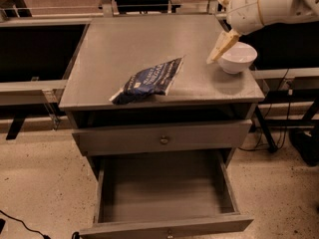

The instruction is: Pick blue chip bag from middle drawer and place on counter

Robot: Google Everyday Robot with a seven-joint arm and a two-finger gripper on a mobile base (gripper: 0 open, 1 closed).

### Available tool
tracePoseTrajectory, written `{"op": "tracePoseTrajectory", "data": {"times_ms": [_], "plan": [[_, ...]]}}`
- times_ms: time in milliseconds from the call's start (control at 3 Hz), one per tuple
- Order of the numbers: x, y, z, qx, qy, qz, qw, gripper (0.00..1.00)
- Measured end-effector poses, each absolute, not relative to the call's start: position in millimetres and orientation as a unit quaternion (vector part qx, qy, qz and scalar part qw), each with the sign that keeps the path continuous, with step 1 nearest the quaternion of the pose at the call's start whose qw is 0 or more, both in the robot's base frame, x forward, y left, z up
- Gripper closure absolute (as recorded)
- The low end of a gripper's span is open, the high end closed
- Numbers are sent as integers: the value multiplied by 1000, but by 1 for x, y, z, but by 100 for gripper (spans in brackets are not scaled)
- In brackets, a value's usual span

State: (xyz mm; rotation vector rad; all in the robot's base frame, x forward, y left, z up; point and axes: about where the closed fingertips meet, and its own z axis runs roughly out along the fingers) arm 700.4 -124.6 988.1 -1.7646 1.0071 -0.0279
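The blue chip bag lies flat on the counter, near its front edge and left of centre. The middle drawer is pulled open below and holds nothing that I can see. My gripper is raised above the counter's right rear, beside the white bowl, well to the right of the bag and clear of it. Its fingers are spread open and hold nothing.
A white bowl sits on the counter's right edge, just behind the lower finger. A closed grey drawer front with a brass knob sits above the open drawer. Dark tables flank the cabinet on both sides.
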Motion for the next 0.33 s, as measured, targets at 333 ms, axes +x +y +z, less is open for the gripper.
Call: {"op": "tracePoseTrajectory", "data": {"times_ms": [333], "plan": [[701,-128,997,-737,418,-16,531,0]]}}
